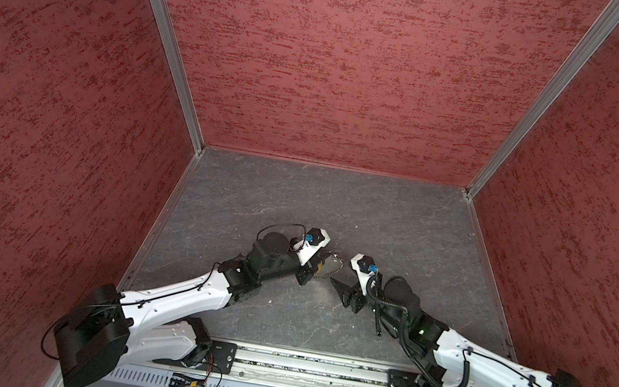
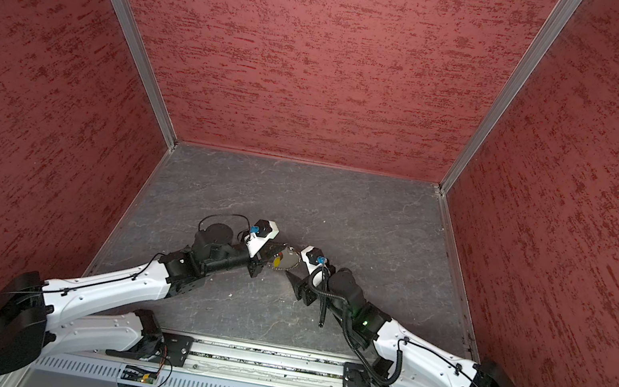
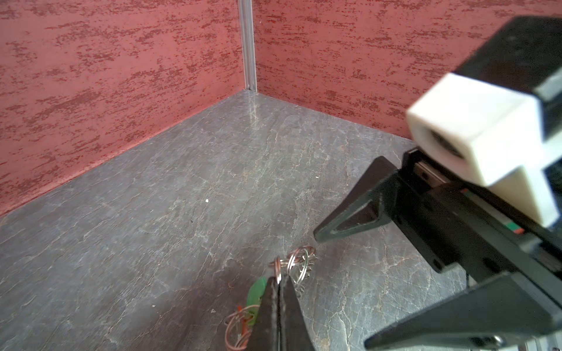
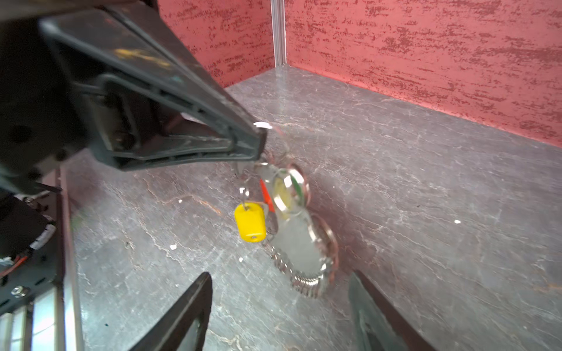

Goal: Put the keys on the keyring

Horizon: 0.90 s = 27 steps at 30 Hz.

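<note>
Nearest, the right gripper: jaws apart, empty. Beyond it the keyring hangs from the left gripper, which is clamped on its far end. Its long axis runs about 2-to-8 o'clock in both top views. The yellow key dangles alongside (blurred), unseen from the left wrist, where the green key shows.

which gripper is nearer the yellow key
Left. The left gripper, shut on the keyring, has the yellow key hanging just under its tips; the right gripper is open and apart, touching nothing.

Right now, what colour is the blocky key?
The blocky key is yellow; right wrist view shows it best.
</note>
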Each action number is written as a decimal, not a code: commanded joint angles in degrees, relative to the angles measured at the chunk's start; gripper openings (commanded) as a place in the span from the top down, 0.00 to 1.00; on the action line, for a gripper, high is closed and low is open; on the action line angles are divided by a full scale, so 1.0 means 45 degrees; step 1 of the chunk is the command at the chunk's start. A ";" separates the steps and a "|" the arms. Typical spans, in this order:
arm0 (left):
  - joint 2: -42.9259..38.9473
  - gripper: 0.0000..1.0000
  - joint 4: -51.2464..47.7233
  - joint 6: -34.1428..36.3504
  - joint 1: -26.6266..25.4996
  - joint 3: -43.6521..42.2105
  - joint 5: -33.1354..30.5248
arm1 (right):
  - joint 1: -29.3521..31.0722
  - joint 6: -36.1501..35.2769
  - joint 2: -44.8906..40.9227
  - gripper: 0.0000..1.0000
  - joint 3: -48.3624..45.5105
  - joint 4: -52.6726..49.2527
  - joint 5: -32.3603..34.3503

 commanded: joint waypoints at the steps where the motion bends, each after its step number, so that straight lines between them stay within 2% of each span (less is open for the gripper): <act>1: 0.0024 1.00 0.0516 0.0401 -0.0100 0.0146 0.0422 | -0.0508 -0.0710 -0.0137 0.28 0.0445 -0.0347 -0.0842; 7: -0.0013 1.00 0.0579 0.0475 -0.0172 0.0062 0.0694 | -0.0957 -0.1362 -0.0326 0.29 0.0538 -0.0716 -0.2192; 13: -0.0015 1.00 0.0947 0.0660 -0.0352 0.0004 0.1363 | -0.1078 -0.1235 0.0484 0.49 0.0965 -0.0824 -0.3251; 22: -0.0113 1.00 0.0673 0.0809 -0.0359 0.0042 0.0928 | -0.1076 -0.1225 0.0882 0.77 0.1207 -0.1097 -0.2393; 27: -0.0080 1.00 0.0422 0.0910 -0.0353 0.0139 0.0867 | -0.1080 -0.1192 0.1020 0.84 0.1403 -0.1137 -0.2482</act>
